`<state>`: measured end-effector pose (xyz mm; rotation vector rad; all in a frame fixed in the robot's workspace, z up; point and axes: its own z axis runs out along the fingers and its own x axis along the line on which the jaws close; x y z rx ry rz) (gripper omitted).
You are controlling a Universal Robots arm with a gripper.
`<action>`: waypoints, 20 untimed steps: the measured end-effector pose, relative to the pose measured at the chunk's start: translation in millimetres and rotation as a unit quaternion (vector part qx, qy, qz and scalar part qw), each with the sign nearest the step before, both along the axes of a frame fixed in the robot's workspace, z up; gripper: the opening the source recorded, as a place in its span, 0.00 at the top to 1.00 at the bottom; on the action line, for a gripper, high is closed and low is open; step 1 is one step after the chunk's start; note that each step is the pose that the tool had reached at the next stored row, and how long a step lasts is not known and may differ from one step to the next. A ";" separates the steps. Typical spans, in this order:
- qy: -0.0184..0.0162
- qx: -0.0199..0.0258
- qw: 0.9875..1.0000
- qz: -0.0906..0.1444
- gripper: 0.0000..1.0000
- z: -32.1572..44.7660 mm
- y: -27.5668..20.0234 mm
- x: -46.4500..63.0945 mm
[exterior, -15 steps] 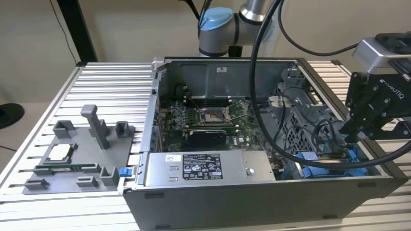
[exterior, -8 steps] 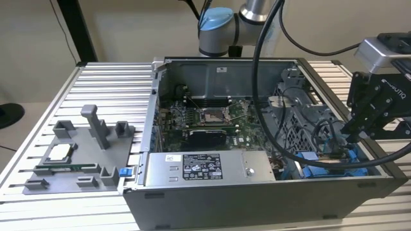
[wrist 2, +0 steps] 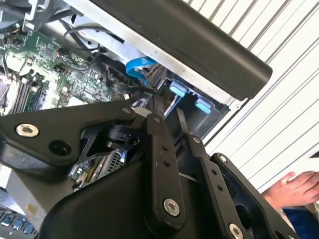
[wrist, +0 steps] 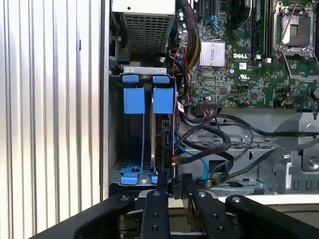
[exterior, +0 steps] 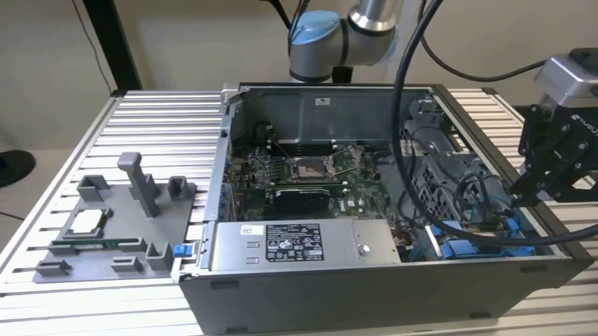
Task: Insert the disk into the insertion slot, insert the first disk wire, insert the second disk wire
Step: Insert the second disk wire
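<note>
The insertion slot point(wrist: 133, 149), a grey bay with blue rails, stands in the corner of the open computer case point(exterior: 374, 287). The disk point(wrist: 165, 139) sits edge-on inside it, behind a blue carrier tab point(wrist: 163, 99). My gripper point(wrist: 175, 185) hovers right at the disk's open end, its fingers point(wrist: 162, 183) nearly together with a small black wire connector between them. In the exterior view the gripper point(exterior: 520, 194) hangs over the slot point(exterior: 472, 246) at the case's right side. The second wrist view shows the gripper point(wrist 2: 169, 107) pointing at the blue tabs point(wrist 2: 178, 89).
Black and blue cables point(wrist: 209, 139) loop beside the bay. The grey power-supply box point(exterior: 299, 241) and the motherboard point(exterior: 309, 175) lie to the exterior view's left of the slot. A grey parts fixture point(exterior: 112, 231) rests on the ribbed table. A person's hand point(wrist 2: 294, 188) is nearby.
</note>
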<state>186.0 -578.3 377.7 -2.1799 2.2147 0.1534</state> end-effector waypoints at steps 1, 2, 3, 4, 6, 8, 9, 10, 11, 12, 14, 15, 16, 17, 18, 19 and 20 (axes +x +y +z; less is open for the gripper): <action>0.000 0.000 1.000 0.000 0.00 0.0 0.0 2.1; 0.000 0.000 1.000 0.000 0.00 -0.1 0.0 4.0; 0.000 0.000 1.000 0.000 0.00 -0.1 0.0 5.7; 0.000 0.000 1.000 0.000 0.00 -0.1 0.0 7.2; 0.000 0.000 1.000 0.000 0.00 -0.1 0.0 9.1; 0.000 0.000 1.000 0.000 0.00 -0.1 0.1 9.5; 0.000 0.000 1.000 0.000 0.00 -0.1 0.1 9.5; 0.000 0.000 1.000 0.000 0.00 -0.1 0.0 10.0; 0.000 0.000 1.000 0.000 0.00 -0.2 0.0 10.3; 0.000 0.000 1.000 0.000 0.00 -0.2 0.0 10.3; 0.000 0.000 1.000 0.000 0.00 -0.6 0.0 10.3; 0.000 0.000 1.000 0.000 0.00 -0.7 0.0 10.3; 0.000 0.000 1.000 0.000 0.00 -1.0 0.0 10.3; 0.000 0.000 1.000 0.000 0.00 -1.4 0.0 10.3; 0.000 0.000 1.000 0.000 0.00 -1.7 0.0 10.3; 0.000 0.000 1.000 0.000 0.00 -2.1 0.0 10.3; 0.000 0.000 1.000 0.000 0.00 -2.5 0.0 10.3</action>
